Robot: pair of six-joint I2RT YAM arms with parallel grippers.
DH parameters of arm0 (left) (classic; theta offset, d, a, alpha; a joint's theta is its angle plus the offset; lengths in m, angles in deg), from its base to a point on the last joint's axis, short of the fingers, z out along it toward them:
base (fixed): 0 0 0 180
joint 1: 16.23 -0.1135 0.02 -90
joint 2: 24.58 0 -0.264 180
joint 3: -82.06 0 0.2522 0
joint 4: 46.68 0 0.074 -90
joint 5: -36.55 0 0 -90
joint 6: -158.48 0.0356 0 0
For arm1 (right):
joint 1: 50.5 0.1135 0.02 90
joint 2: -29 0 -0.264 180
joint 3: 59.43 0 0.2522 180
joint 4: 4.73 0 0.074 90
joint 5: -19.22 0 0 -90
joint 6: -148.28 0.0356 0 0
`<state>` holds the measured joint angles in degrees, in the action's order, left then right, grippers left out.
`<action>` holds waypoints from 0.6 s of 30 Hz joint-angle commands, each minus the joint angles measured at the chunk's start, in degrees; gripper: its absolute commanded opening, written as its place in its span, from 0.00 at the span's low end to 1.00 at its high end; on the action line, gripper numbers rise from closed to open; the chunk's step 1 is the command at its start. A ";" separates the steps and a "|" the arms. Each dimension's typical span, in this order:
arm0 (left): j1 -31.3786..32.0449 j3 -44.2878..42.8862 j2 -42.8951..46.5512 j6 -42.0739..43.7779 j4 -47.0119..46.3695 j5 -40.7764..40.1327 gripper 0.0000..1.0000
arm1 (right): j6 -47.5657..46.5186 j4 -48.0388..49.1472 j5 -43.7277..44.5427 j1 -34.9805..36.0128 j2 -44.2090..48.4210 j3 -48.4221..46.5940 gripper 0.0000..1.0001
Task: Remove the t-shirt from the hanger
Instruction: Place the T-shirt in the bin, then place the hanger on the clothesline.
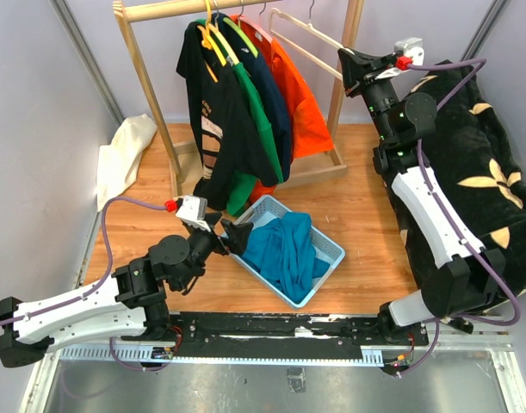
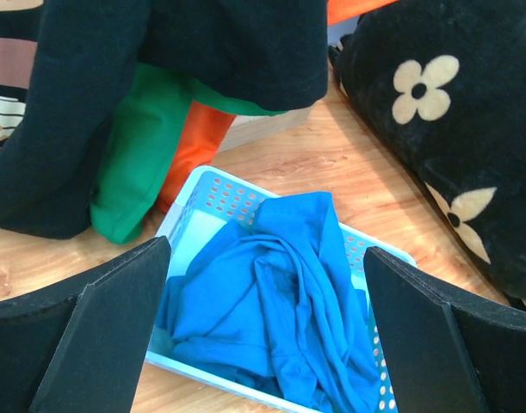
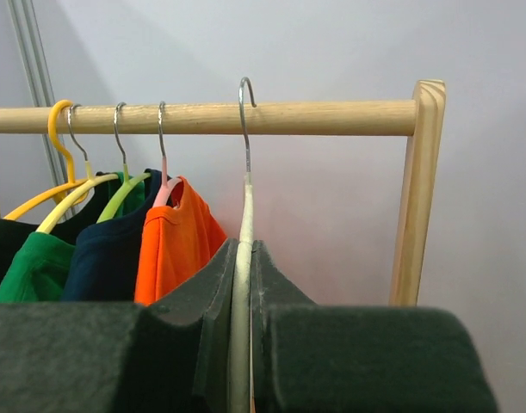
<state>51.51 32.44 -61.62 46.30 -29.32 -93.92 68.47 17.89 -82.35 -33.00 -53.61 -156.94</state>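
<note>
Several soft shirts (image 1: 245, 95) are hung from a round wooden rail (image 3: 245, 116). The crumpled blue t-shirt (image 2: 280, 292) is seen lying in a perforated pale-blue plastic basket (image 2: 213, 185), off any hanger. The left gripper (image 2: 267, 249) is held fully spread above it, empty. The right gripper (image 3: 244, 258) is pinched tight on a bare cream hanger (image 3: 245, 202) with a wire hook.

Top view. Wooden clothes rack (image 1: 148, 95) at 12 o'clock, carrying a black garment (image 1: 219, 120), a green one (image 1: 258, 112), a navy one (image 1: 275, 95) and an orange one (image 1: 301, 95) side by side. Pale blue lattice basket (image 1: 264, 209) near centre on the wooden tabletop (image 1: 366, 206). Black blanket with cream flowers (image 1: 486, 146) at 3 o'clock. Cream cloth (image 1: 125, 151) at 10 o'clock, against the wall.
</note>
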 commanded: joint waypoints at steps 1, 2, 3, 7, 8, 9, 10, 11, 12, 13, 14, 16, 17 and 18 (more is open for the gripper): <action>0.39 0.27 0.67 0.09 0.28 -4.01 1.00 | 7.40 8.70 -4.16 -3.66 -1.37 -2.77 0.01; 0.38 0.24 0.59 -0.01 0.35 -4.27 1.00 | 8.71 9.53 -4.75 -4.34 -1.98 -2.92 0.01; 0.39 0.23 0.49 -0.22 0.35 -4.46 1.00 | 9.98 10.15 -5.30 -5.43 -2.60 -3.21 0.01; 0.38 0.09 -0.25 -0.54 0.21 -5.13 1.00 | 14.50 12.58 -7.89 -8.07 -5.14 -4.53 0.01; 0.37 0.02 -0.51 -0.63 0.08 -5.22 1.00 | 15.15 12.84 -8.26 -8.51 -5.71 -4.80 0.01; 0.39 -0.01 -0.76 -0.63 -0.09 -5.31 1.00 | 15.57 13.10 -8.51 -8.93 -6.08 -4.92 0.01; 0.39 -0.05 -1.02 -0.63 -0.25 -5.44 1.00 | 15.88 13.24 -8.66 -9.24 -6.49 -4.96 0.01; 0.37 -0.12 -1.28 -0.61 -0.35 -5.49 1.00 | 16.08 13.27 -8.84 -9.50 -6.73 -4.96 0.01; 0.41 -0.18 -1.50 -0.39 -0.54 -5.50 1.00 | 16.19 13.28 -9.10 -9.78 -6.91 -4.97 0.01; 0.38 -0.33 -1.76 -0.17 -0.79 -5.54 1.00 | 16.47 13.36 -9.35 -10.06 -7.09 -4.94 0.01; 0.37 -0.48 -1.95 0.25 -1.00 -5.47 1.00 | 16.71 13.49 -9.70 -10.34 -7.32 -4.82 0.01; 0.37 -1.22 -2.36 1.01 -1.18 -5.25 1.00 | 17.15 13.47 -10.45 -10.67 -7.76 -4.90 0.01; 0.37 -1.67 -2.49 1.46 -1.14 -5.16 1.00 | 17.35 13.38 -10.82 -10.81 -8.12 -4.99 0.01; 0.38 -2.06 -2.59 1.89 -1.16 -5.15 1.00 | 17.58 13.37 -11.07 -10.86 -8.54 -5.09 0.01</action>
<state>51.51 32.40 -63.89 46.63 -29.17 -97.37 83.71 27.20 -90.81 -42.64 -61.58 -159.74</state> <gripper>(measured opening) 0.994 0.086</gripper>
